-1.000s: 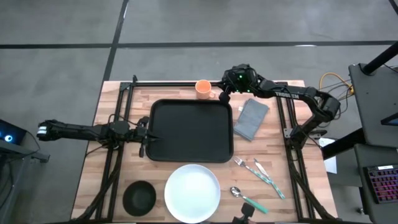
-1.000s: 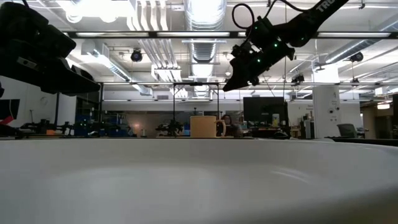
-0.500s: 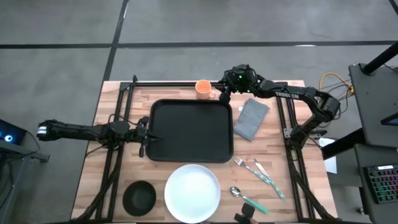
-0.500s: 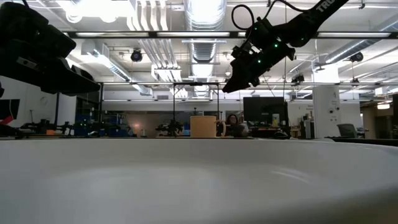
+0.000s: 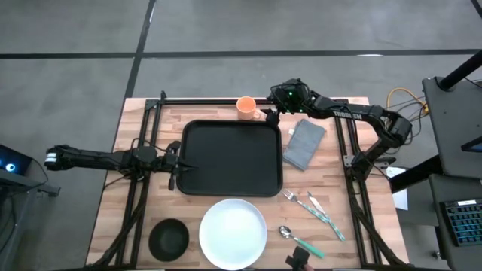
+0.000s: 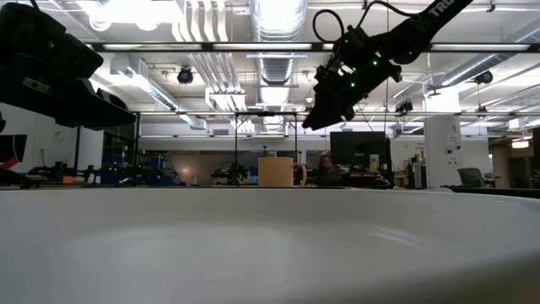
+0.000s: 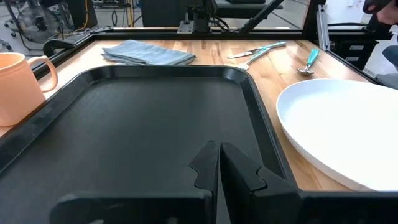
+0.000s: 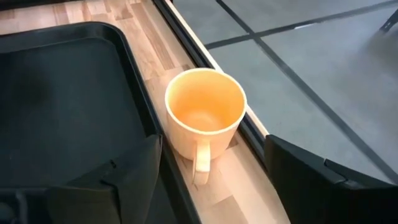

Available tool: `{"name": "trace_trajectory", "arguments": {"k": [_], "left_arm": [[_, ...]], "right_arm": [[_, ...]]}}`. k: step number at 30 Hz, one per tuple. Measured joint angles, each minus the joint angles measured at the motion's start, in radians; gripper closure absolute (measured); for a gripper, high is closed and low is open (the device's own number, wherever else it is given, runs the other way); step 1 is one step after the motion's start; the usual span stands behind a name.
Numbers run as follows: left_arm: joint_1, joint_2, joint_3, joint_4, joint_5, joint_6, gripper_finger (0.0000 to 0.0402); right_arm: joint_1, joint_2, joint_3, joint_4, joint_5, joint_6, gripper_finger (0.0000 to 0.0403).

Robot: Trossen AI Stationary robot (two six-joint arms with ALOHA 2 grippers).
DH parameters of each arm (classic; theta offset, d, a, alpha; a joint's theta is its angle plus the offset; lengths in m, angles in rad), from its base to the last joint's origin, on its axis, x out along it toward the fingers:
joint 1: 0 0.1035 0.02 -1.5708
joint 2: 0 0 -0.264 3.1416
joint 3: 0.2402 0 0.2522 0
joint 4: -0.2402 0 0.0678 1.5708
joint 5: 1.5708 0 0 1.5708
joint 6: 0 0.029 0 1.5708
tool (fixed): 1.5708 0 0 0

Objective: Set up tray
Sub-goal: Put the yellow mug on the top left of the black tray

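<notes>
Both my claws show from above: my right gripper (image 5: pixel 269 114) hangs at the tabletop's far edge, fingers spread wide and empty, just beside the orange mug (image 5: pixel 246 107). My left gripper (image 5: pixel 178 166) sits at the left rim of the tray (image 5: pixel 230 158), fingers pressed together and holding nothing. That flat black tray lies in the middle of the tabletop. A folded grey cloth (image 5: pixel 303 144) lies just off its right rim. Along the near edge sit a white plate (image 5: pixel 233 233), a small black bowl (image 5: pixel 169 239) toward the near left corner, and cutlery with teal handles (image 5: pixel 315 211) toward the near right (a spoon (image 5: pixel 300 242) lies closest to the edge).

From table height, the plate's pale rim (image 6: pixel 270 245) fills the lower picture. My right gripper (image 6: pixel 314 116) hangs in the air above the mug (image 6: pixel 276 171).

From my left wrist, my closed fingers (image 7: pixel 217 171) rest over the tray's floor (image 7: pixel 137 137). The mug (image 7: pixel 22 84) stands outside one rim, the plate (image 7: pixel 348 130) outside the other, the cloth (image 7: pixel 148 53) beyond the far rim.

From my right wrist, my parted fingers (image 8: pixel 134 171) frame the mug (image 8: pixel 204 118), which stands upright and empty on the wood beside the tray's corner (image 8: pixel 68 93).
</notes>
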Motion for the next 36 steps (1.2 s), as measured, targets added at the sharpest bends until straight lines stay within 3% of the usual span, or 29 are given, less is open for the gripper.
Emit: {"name": "trace_trajectory", "arguments": {"k": [10,30,36], "left_arm": [[0.000,0.000,0.000,0.000,0.000,0.000,0.0401],[0.000,-0.001,0.000,0.000,-0.001,0.000,0.0401],[0.000,-0.001,0.000,0.000,0.001,0.000,0.0401]], "right_arm": [[0.002,0.054,0.008,-0.006,-0.001,0.002,0.0152],[-0.001,0.364,0.273,-0.156,0.009,-0.024,0.0162],[-0.003,0.417,0.329,-0.237,0.063,-0.027,0.0180]]}}
